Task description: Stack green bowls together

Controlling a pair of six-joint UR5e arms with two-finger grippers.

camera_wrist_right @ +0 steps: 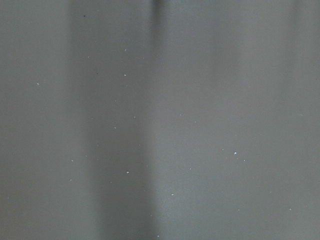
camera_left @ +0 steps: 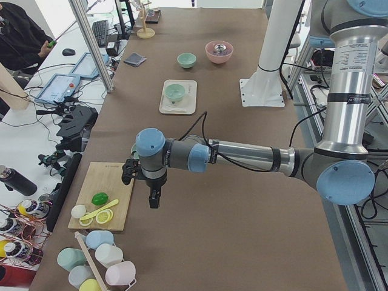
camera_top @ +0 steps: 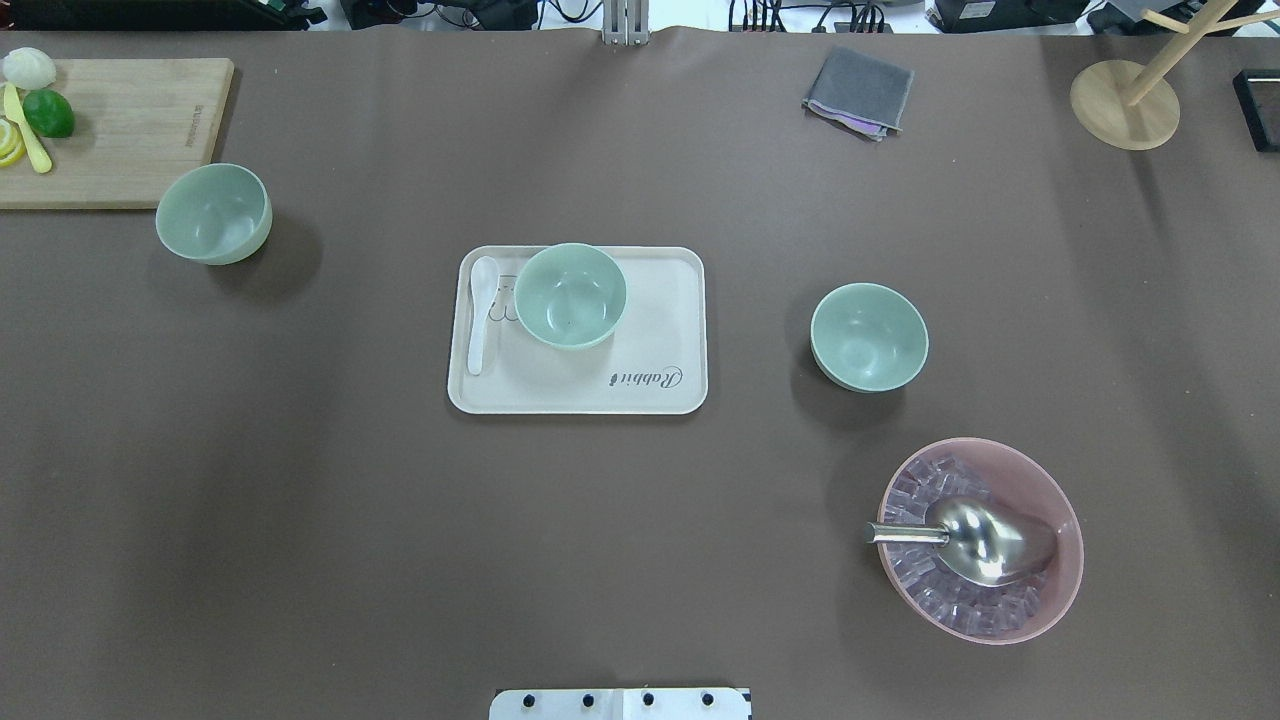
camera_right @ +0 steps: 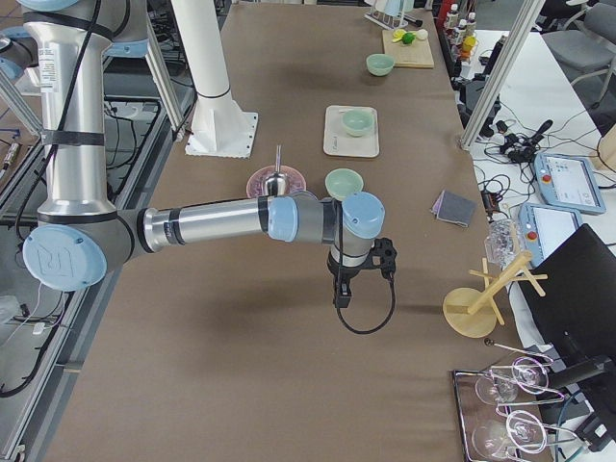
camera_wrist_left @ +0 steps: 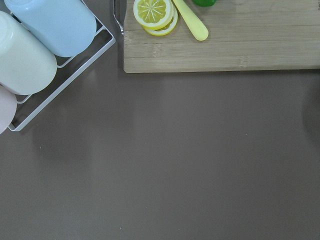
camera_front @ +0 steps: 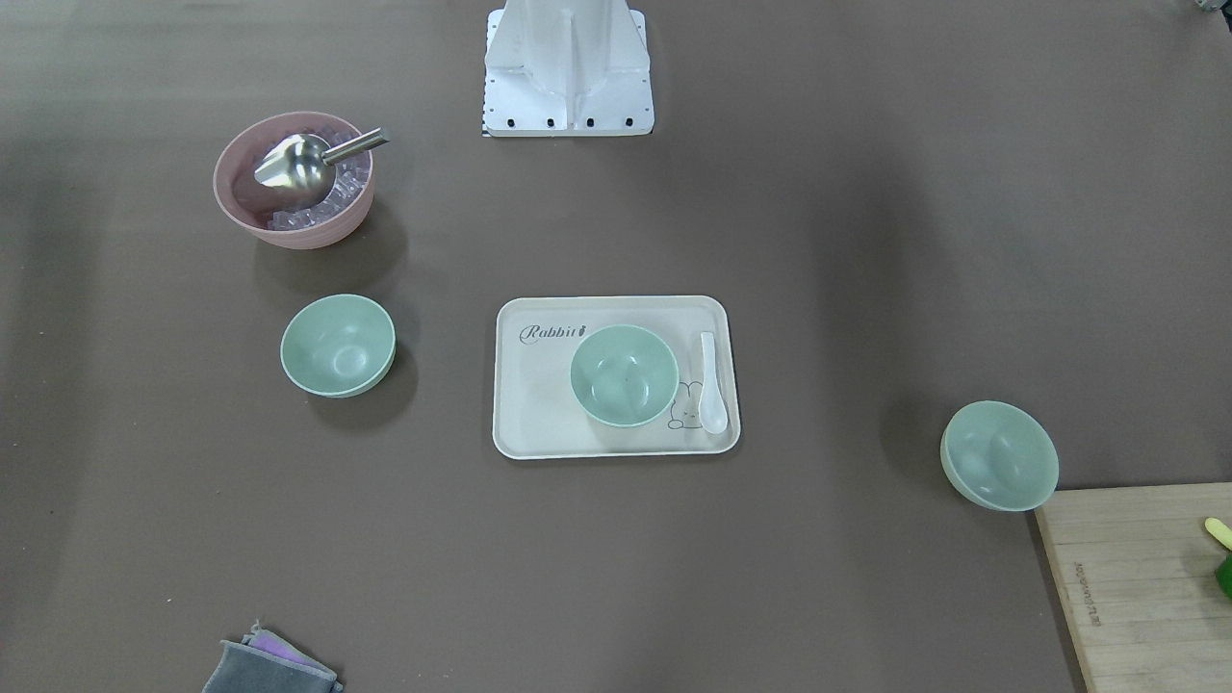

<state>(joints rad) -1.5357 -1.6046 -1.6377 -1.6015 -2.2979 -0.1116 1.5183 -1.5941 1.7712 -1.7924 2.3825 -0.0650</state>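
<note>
Three pale green bowls stand upright and apart on the brown table. One bowl [camera_top: 570, 295] [camera_front: 624, 374] sits on the cream tray [camera_top: 655, 335] beside a white spoon [camera_top: 480, 312]. A second bowl [camera_top: 868, 336] [camera_front: 338, 345] is right of the tray on the bare table. The third bowl [camera_top: 213, 212] [camera_front: 999, 455] is next to the cutting board. My left gripper [camera_left: 154, 197] hangs over the table's left end and my right gripper [camera_right: 342, 289] over its right end, both far from the bowls. They show only in the side views, so I cannot tell whether they are open or shut.
A pink bowl [camera_top: 1062, 560] of ice cubes with a metal scoop [camera_top: 985, 540] stands near the right green bowl. A wooden cutting board [camera_top: 130, 130] carries lime and lemon. A grey cloth [camera_top: 860, 90] and a wooden stand [camera_top: 1125, 115] are at the far side. A cup rack [camera_wrist_left: 45, 60] is at the left end.
</note>
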